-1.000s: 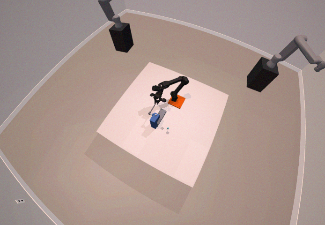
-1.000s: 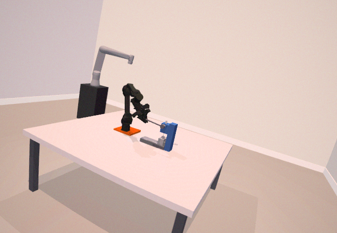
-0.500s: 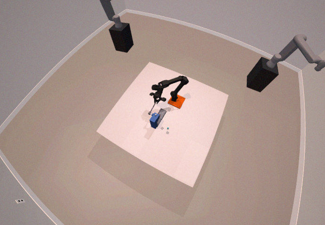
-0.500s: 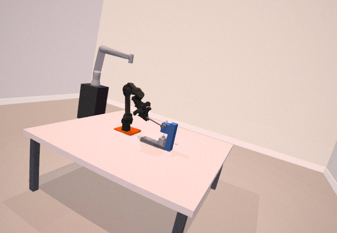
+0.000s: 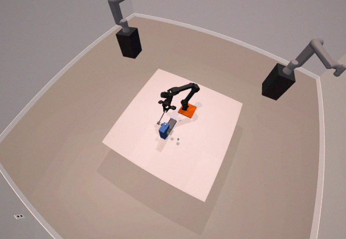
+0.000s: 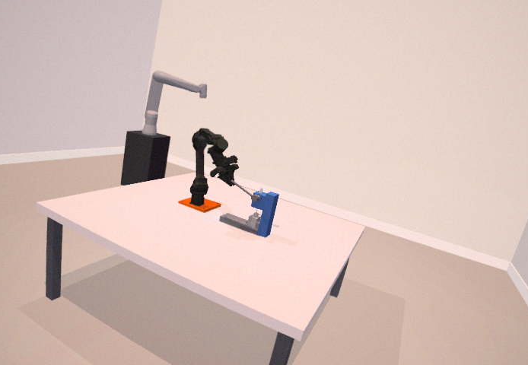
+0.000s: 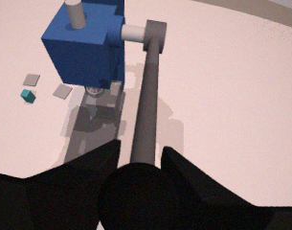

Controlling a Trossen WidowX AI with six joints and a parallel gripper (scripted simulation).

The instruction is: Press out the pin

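My gripper [image 5: 165, 110] [image 6: 232, 182] [image 7: 141, 149] is shut on the knobbed end of the press lever [image 5: 162, 116] [image 6: 243, 190] [image 7: 147, 91]. The lever slopes upward from its pivot beside the press head to my fingers. The blue press [image 5: 163, 131] [image 6: 268, 215] [image 7: 80, 55] stands upright, with a pale rod [image 7: 76, 15] rising from its head. The grey block [image 6: 253, 220] [image 7: 106, 102] sits on the dark press bed [image 5: 172, 122] [image 6: 230, 217] [image 7: 83, 148], under the head. A round part shows at the block's top. The pin and the cup cannot be made out.
A small teal piece [image 5: 178, 139] [image 7: 28, 96] and two flat grey squares [image 5: 172, 139] [image 7: 62, 91] lie on the table [image 5: 190, 169] [image 6: 165, 240] beside the press. The arm's orange base plate [image 5: 190, 112] [image 6: 204, 207] is near the bed's open end.
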